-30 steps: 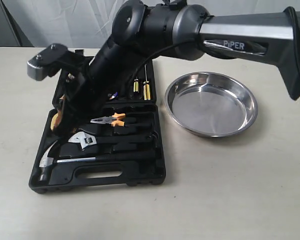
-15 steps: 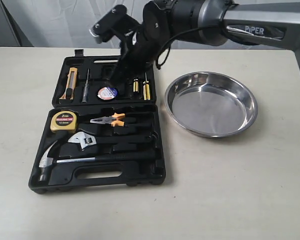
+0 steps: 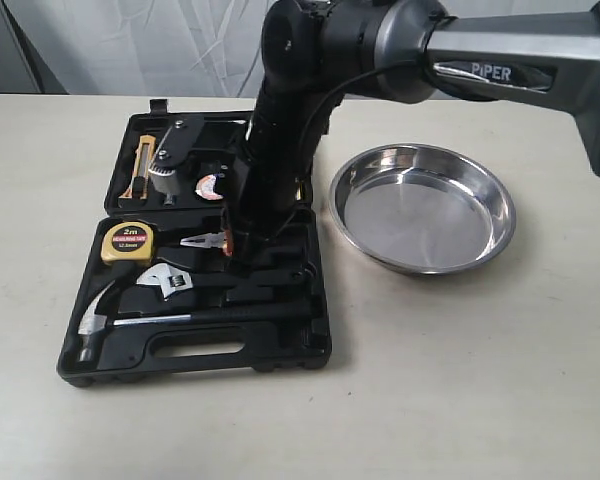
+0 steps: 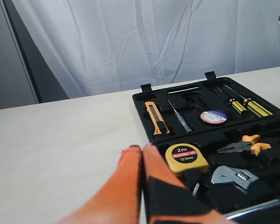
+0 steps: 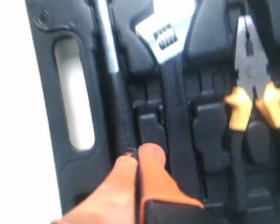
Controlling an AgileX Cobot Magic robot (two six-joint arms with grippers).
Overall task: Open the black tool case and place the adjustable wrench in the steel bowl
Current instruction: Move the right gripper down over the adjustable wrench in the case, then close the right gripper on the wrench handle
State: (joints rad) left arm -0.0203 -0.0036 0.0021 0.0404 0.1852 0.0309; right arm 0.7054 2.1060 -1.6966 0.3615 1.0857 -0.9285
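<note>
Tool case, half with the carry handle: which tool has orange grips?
The pliers. The adjustable wrench and claw hammer lying in the same half both have black handles.

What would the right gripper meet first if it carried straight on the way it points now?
Probably the black tool case, its insert between the hammer handle and the adjustable wrench; depth unclear.

Lab: white curtain, beige table
</note>
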